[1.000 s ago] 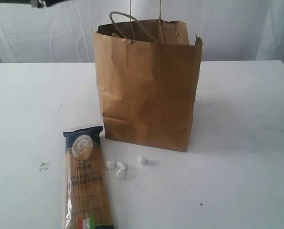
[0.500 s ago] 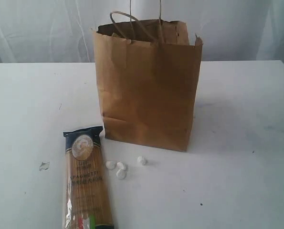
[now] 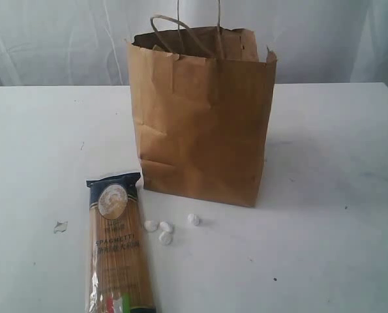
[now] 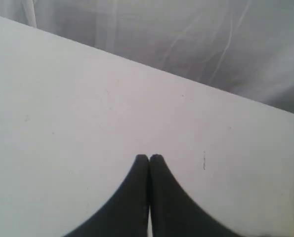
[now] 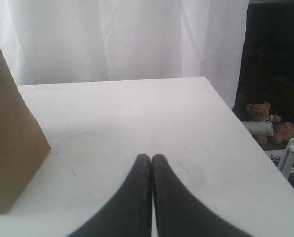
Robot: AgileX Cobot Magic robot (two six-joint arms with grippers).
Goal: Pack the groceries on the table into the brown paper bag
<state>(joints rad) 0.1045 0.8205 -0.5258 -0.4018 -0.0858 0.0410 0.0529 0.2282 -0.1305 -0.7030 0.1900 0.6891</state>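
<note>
My left gripper (image 4: 148,158): jaws pressed together, nothing held; bare table (image 4: 87,113) ahead of tips. My right gripper (image 5: 151,157): jaws likewise closed, empty. Brown paper bag (image 5: 8,133) upright near right jaws, off to one side, not touching. Long spaghetti packet (image 3: 115,248) flat on table in front of bag, well apart from both jaws, barely in left wrist view. Small white lumps (image 3: 165,231) just beside packet; cannot tell what. No other groceries on show. Likely bagged, inside hidden. I judge packet alone left.

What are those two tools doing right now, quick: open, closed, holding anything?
Left tool: closed, holding nothing.
Right tool: closed, holding nothing.
</note>
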